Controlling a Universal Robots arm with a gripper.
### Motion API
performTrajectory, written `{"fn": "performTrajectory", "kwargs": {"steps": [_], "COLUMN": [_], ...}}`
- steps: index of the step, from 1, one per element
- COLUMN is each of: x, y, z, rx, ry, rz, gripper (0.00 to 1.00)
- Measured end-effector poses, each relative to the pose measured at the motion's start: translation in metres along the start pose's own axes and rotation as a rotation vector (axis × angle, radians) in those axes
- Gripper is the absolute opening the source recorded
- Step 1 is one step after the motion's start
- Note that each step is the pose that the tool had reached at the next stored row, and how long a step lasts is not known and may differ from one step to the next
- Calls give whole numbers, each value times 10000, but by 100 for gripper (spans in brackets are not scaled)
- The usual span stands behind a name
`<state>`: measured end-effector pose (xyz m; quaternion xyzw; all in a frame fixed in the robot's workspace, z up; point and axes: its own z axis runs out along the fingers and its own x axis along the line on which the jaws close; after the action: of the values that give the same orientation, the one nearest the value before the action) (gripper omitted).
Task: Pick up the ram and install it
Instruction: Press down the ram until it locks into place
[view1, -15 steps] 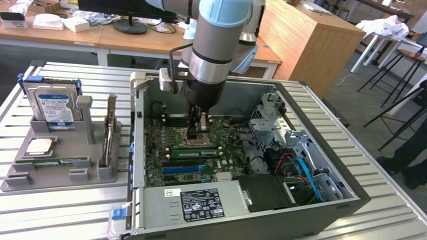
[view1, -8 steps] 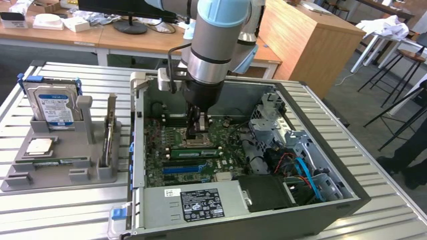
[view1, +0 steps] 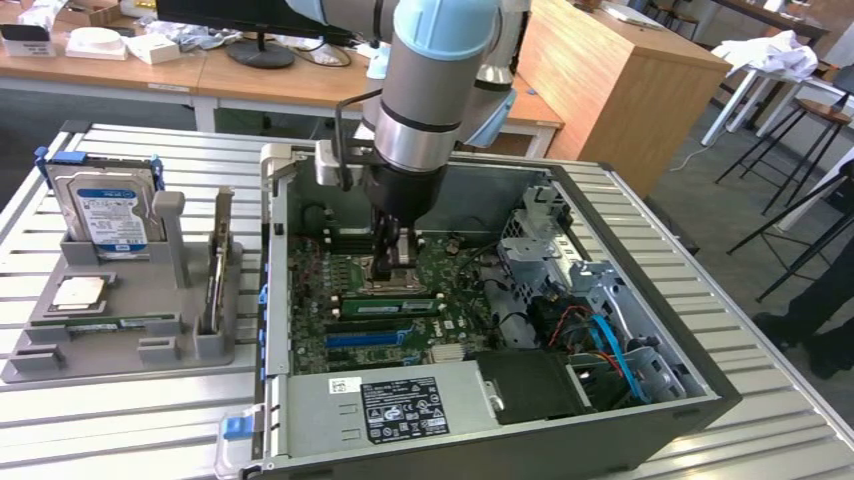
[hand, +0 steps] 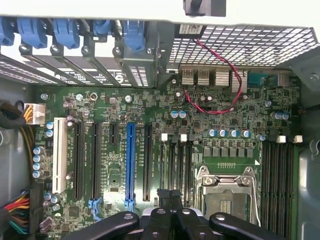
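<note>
My claw low over motherboard at frame centre, fingers together, grip contents unclear. Green ram just below claw, long axis left-right.

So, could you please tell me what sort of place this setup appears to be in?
Probably a robotics lab or workshop. An open computer case sits on a slatted metal table, a grey fixture beside it holds a hard drive, and wooden desks stand behind.
</note>
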<state>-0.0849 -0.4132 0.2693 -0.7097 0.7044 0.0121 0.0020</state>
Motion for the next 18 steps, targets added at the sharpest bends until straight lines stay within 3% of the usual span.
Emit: {"fn": "performTrajectory", "kwargs": {"steps": [18], "x": [4], "y": [10], "z": [185], "rx": [24], "ry": [0], "rz": [0], "gripper": [10]}}
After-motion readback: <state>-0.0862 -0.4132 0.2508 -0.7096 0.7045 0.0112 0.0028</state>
